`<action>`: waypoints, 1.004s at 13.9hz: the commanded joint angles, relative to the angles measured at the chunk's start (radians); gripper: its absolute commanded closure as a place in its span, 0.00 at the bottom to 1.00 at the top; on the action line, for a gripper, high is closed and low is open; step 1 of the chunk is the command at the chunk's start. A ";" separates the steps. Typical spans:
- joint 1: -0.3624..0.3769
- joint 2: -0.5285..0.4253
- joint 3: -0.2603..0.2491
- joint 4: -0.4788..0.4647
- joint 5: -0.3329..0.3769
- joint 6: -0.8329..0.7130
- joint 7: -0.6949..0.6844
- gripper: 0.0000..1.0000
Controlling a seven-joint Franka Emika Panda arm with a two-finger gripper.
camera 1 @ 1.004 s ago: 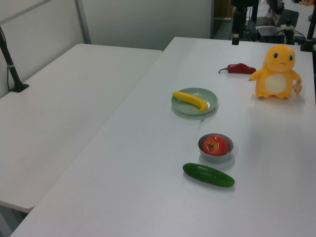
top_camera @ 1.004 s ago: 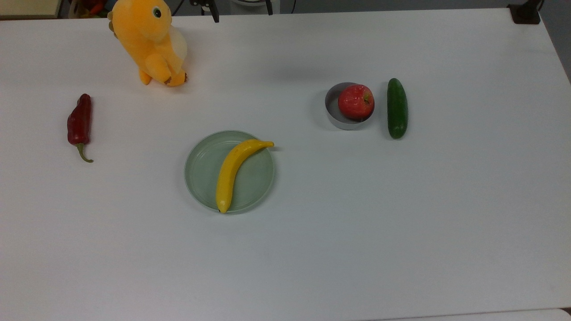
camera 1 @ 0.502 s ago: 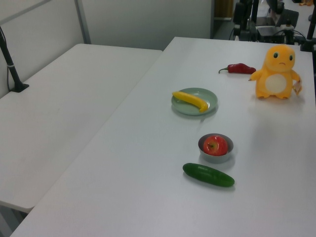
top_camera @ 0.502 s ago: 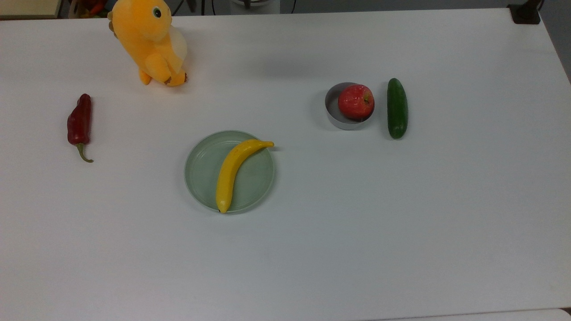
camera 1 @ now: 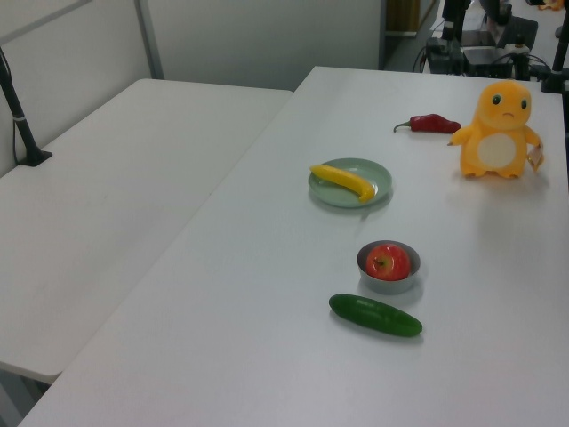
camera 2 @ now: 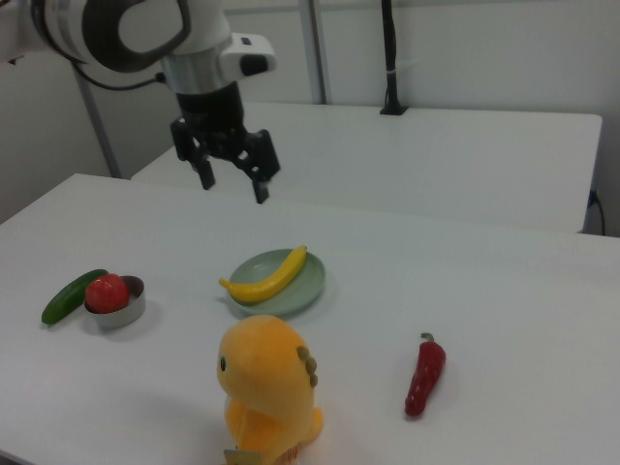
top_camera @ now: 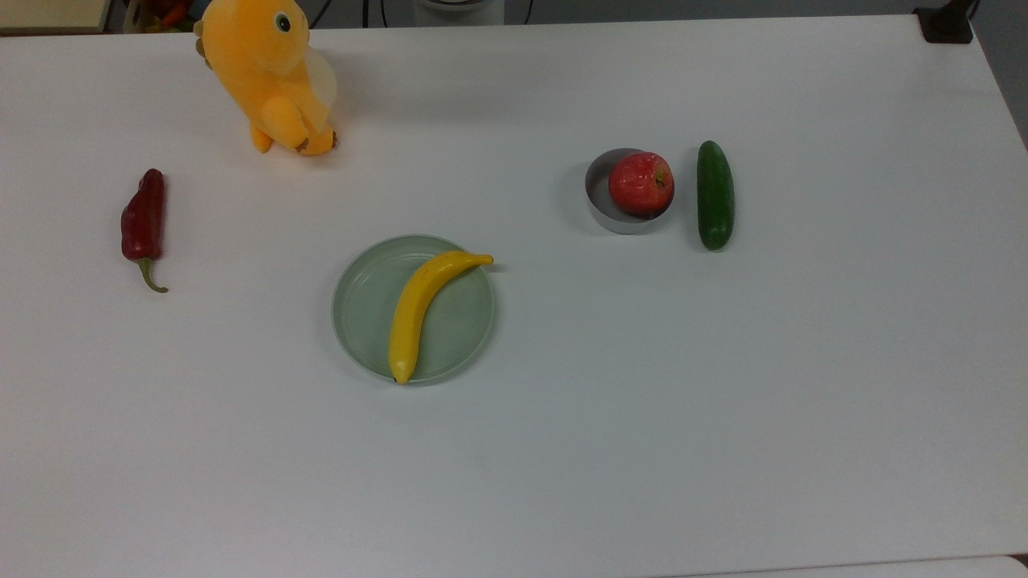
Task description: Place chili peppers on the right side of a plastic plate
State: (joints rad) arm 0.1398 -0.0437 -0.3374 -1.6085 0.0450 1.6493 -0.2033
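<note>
The gripper [camera 2: 232, 182] hung open & empty high up, away from the plastic plate [top_camera: 363, 299], the chili pepper [top_camera: 143, 224] lay well off to the plate's left in the top view, untouched (banana [top_camera: 423, 307] occupying the plate), so the placed pepper risked bumping the banana.

A banana [camera 1: 343, 181] lies across the plastic plate [camera 1: 380, 172], the chili pepper [camera 1: 430, 124] well beyond it.

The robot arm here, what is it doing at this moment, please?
Nothing is being handled yet. The gripper hangs open in the air above the table, holding nothing. The chili pepper lies alone on the table, far from the plate on the top view's left. A banana lies across the plate.
</note>
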 commanded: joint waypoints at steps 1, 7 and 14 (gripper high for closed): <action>-0.046 0.010 -0.037 -0.016 -0.043 0.104 -0.080 0.00; -0.212 0.217 -0.037 -0.016 -0.099 0.360 -0.172 0.00; -0.305 0.361 -0.037 -0.014 -0.137 0.392 -0.390 0.00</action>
State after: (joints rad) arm -0.1438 0.2747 -0.3765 -1.6292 -0.0641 2.0286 -0.5113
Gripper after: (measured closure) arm 0.000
